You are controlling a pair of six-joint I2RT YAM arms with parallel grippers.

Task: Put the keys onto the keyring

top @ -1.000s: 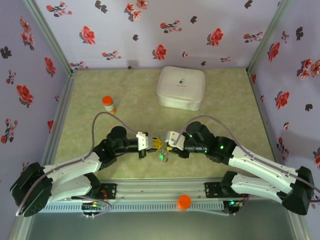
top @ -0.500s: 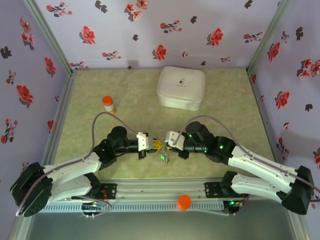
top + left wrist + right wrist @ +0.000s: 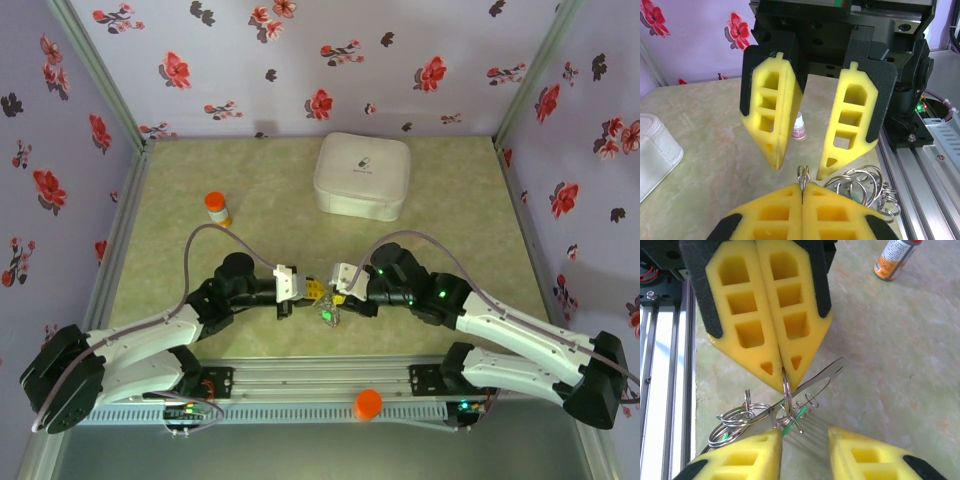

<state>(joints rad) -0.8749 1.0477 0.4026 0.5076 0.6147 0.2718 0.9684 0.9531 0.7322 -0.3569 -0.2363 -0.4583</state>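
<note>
The keyring (image 3: 826, 375) is a thin metal loop with small rings along it, hanging well above the table between the two grippers. My left gripper (image 3: 802, 186) is shut on one upright ring (image 3: 803, 175) of that bunch, seen edge-on at its fingertips (image 3: 771, 371). A green key (image 3: 794, 418) hangs just under that ring, and a green glint of it shows in the top view (image 3: 326, 314). More rings (image 3: 866, 182) dangle toward the rail. My right gripper (image 3: 804, 435) faces the left one, open, its fingers (image 3: 772, 120) on either side of the bunch without touching it.
A white zip case (image 3: 362, 175) sits at the back of the mat. An orange-capped bottle (image 3: 217, 208) stands at the back left. An orange cap (image 3: 368, 403) lies on the front rail (image 3: 320, 385). A small white bottle (image 3: 798, 127) stands behind the right fingers.
</note>
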